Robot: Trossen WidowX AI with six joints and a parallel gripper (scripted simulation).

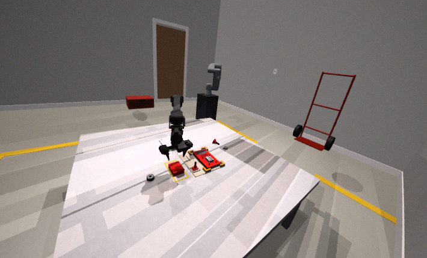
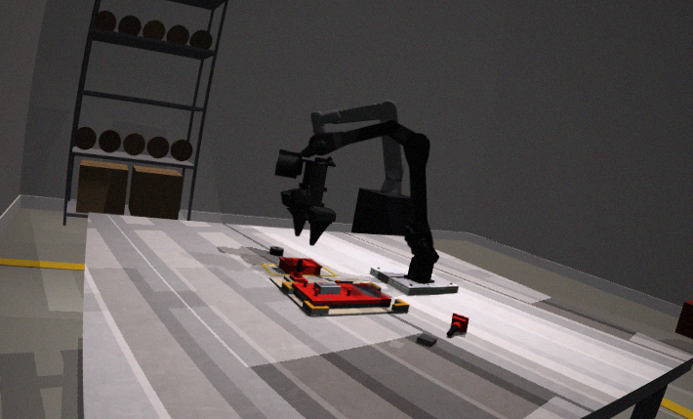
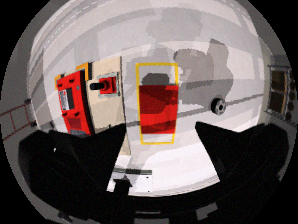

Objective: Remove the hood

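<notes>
The red hood (image 1: 176, 168) (image 2: 301, 265) (image 3: 158, 112) lies flat on the table within the yellow outline of the marked area (image 3: 156, 64). In the wrist view its right edge appears very close to the outline's right line. My gripper (image 1: 176, 157) (image 2: 305, 239) (image 3: 162, 126) is open and empty, above the hood, with a visible gap between fingertips and hood in the exterior view. The toy car's red body (image 1: 217, 163) (image 2: 370, 298) (image 3: 77, 122) lies beside the marked area, without its hood, between yellow-and-black corner blocks.
A red piece with a black stem (image 1: 195, 168) (image 3: 106, 85) stands on the beige board (image 3: 107, 116) between car and hood. A black wheel (image 1: 150, 177) (image 2: 276, 250) (image 3: 218, 106) lies on the hood's other side. Another red piece (image 1: 215, 141) (image 2: 460, 322) and a dark block (image 1: 225, 147) (image 2: 426, 339) lie beyond the car.
</notes>
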